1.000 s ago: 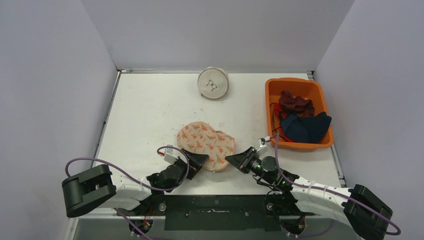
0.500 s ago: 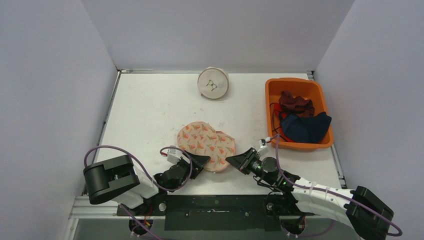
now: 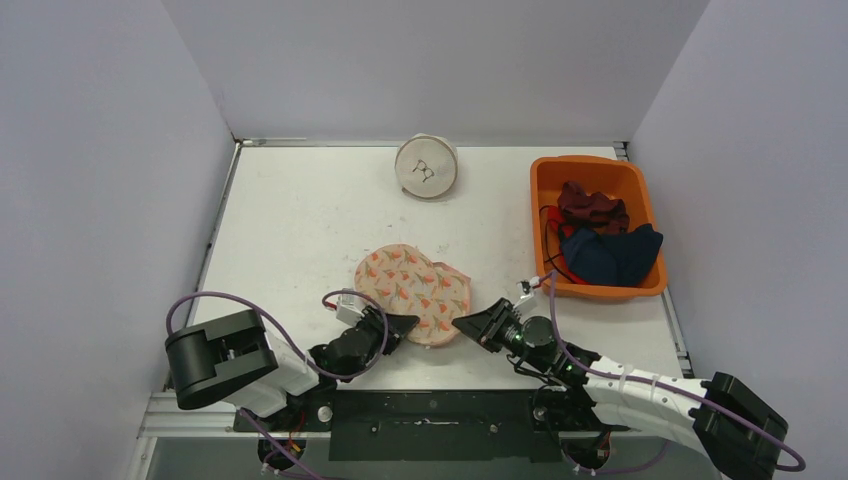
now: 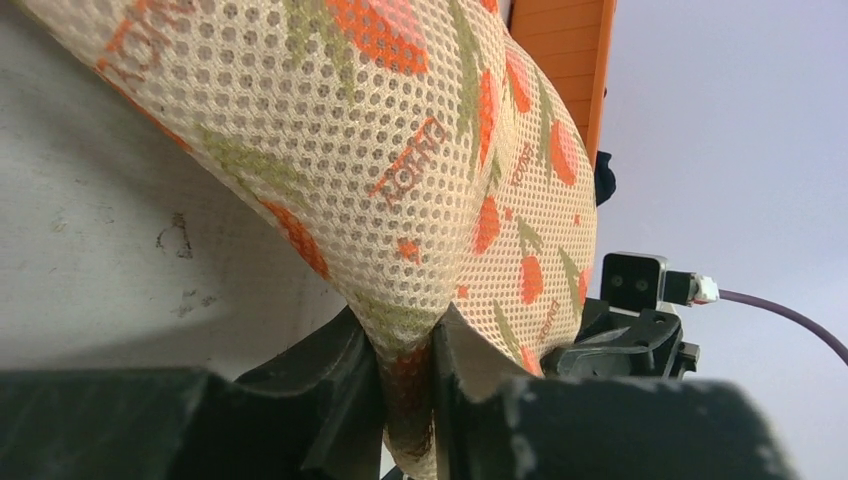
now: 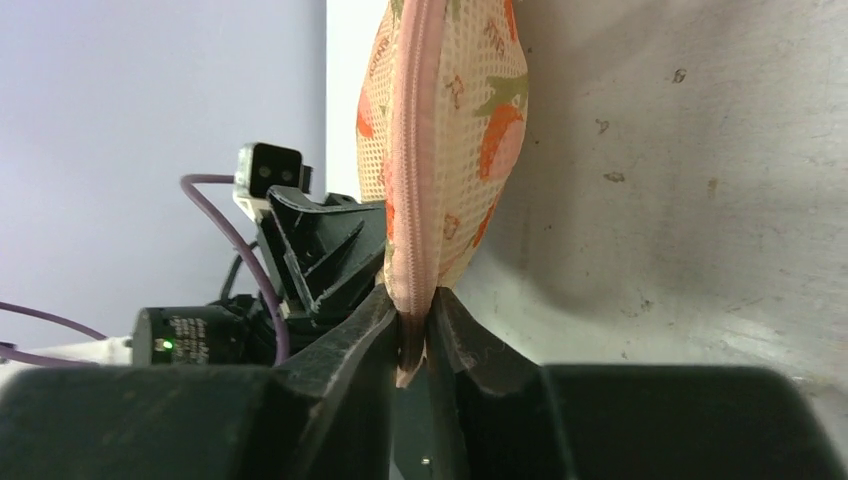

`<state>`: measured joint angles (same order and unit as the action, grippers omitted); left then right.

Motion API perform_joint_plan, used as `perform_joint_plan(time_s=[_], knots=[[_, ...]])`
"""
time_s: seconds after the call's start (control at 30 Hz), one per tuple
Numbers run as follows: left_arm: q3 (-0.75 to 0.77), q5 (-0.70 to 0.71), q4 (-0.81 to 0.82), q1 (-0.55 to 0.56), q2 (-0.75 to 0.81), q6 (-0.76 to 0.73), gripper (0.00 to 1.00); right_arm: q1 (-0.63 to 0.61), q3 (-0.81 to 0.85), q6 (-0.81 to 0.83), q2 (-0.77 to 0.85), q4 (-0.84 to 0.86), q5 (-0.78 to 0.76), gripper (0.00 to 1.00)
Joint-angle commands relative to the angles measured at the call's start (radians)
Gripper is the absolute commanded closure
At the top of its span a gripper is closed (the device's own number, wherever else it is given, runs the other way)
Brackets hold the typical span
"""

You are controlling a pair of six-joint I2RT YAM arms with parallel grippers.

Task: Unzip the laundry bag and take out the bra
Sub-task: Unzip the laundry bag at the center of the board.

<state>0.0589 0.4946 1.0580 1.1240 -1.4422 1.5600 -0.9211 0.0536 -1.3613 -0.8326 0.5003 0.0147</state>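
Note:
The laundry bag (image 3: pixel 410 285) is a cream mesh pouch with an orange flower print, lying near the front middle of the table. My left gripper (image 3: pixel 408 322) is shut on its near left edge, with a fold of mesh (image 4: pixel 400 130) pinched between the fingers (image 4: pixel 408 335). At the bag's near right edge my right gripper (image 3: pixel 462 322) is shut on the pink zipper seam (image 5: pixel 408 150), which runs straight down into the jaws (image 5: pixel 410 300). The zipper looks closed along the stretch that shows. The bra is hidden.
An orange bin (image 3: pixel 545 190) with dark red and navy clothes (image 3: pixel 605 245) stands at the right. A round white pouch (image 3: pixel 426 166) stands against the back wall. Grey walls enclose the table on three sides.
My left gripper has closed on the bag's near left edge, and its arm has swung in toward the bag. The bag's near right edge is pulled up slightly. The right gripper keeps its hold.

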Motion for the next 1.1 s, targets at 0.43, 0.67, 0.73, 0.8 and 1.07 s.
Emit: perform_joint_plan(time_s=[0.43,0.67,0.73,0.8,1.07], knots=[[0.237,0.068,-0.838,-0.003,0.418,-0.086,1.0,-0.243,0.333,0.551,0.103,-0.666,-0.468,0.07],[0.39,0.207,-1.195,-0.003,0.488,-0.117,1.0,-0.607,0.501,0.501,-0.096,-0.892,-1.014,0.08],[0.443,0.254,-1.292,-0.003,0.484,-0.129,1.0,-0.653,0.53,0.427,-0.147,-0.927,-1.092,0.1],[0.5,0.309,-1.392,-0.003,0.476,-0.145,1.0,-0.662,0.522,0.403,-0.143,-0.887,-1.105,0.1],[0.836,0.521,-1.882,-0.007,0.35,-0.146,1.0,-0.279,0.342,0.652,0.048,-0.367,-0.385,0.1]])
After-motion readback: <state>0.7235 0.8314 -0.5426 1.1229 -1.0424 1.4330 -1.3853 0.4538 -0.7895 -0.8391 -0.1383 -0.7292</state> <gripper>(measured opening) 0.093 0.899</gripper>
